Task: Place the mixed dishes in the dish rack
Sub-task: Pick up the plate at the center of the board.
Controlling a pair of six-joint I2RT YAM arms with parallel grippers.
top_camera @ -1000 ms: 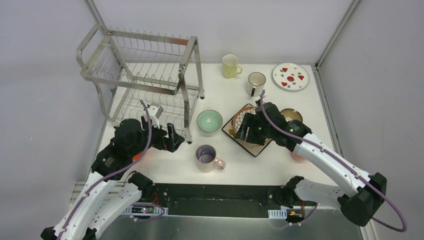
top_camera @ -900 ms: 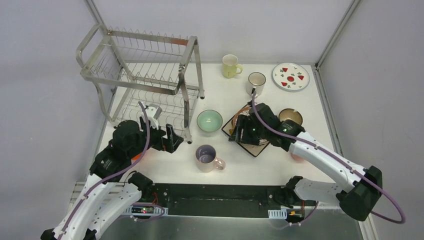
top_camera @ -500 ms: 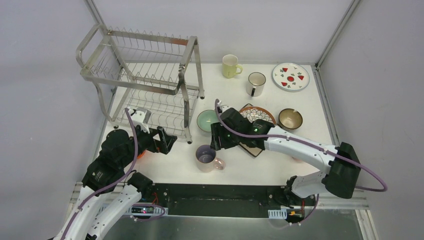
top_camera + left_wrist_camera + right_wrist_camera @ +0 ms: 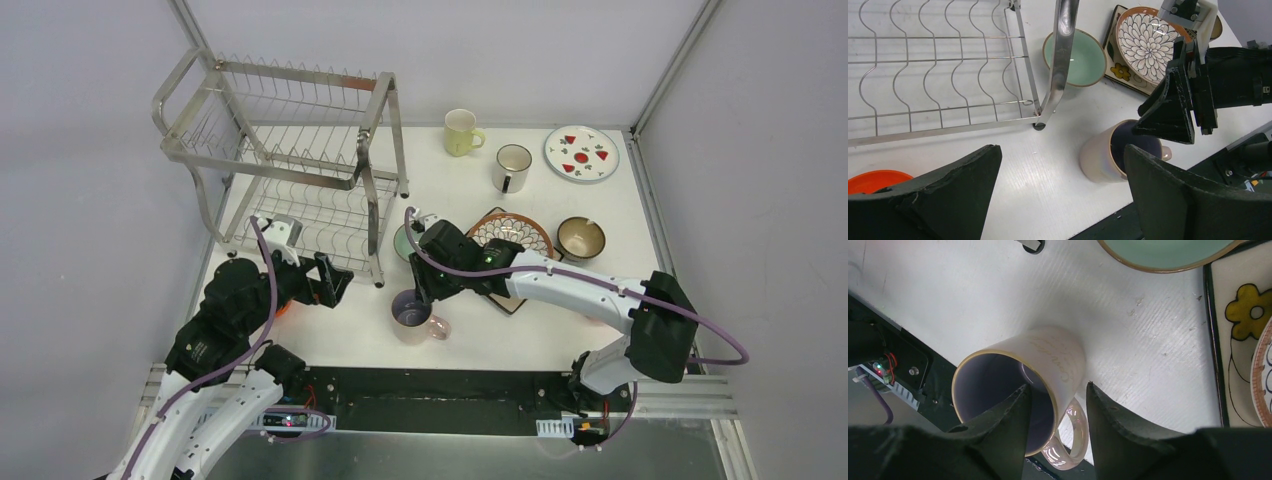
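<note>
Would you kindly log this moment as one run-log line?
right gripper: astride lilac mug rim, not clamped | left gripper: open beside dish rack

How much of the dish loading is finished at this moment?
Nothing done: the dish rack holds no dishes. In hand: the right gripper, jaws open, straddles the rim of the lilac mug; the left gripper hangs open. Left: every dish, including the yellow mug and red-fruit plate.

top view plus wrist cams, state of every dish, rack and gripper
dish rack, upright, no dishes in it
right gripper, open, not clamped yet
lilac mug, upright, right gripper's fingers astride its wall
left gripper, open, empty
mint bowl, upright, empty
petal plate, lying on square plate
yellow mug, upright
white mug, upright
brown bowl, upright
red-fruit plate, lying flat
</note>
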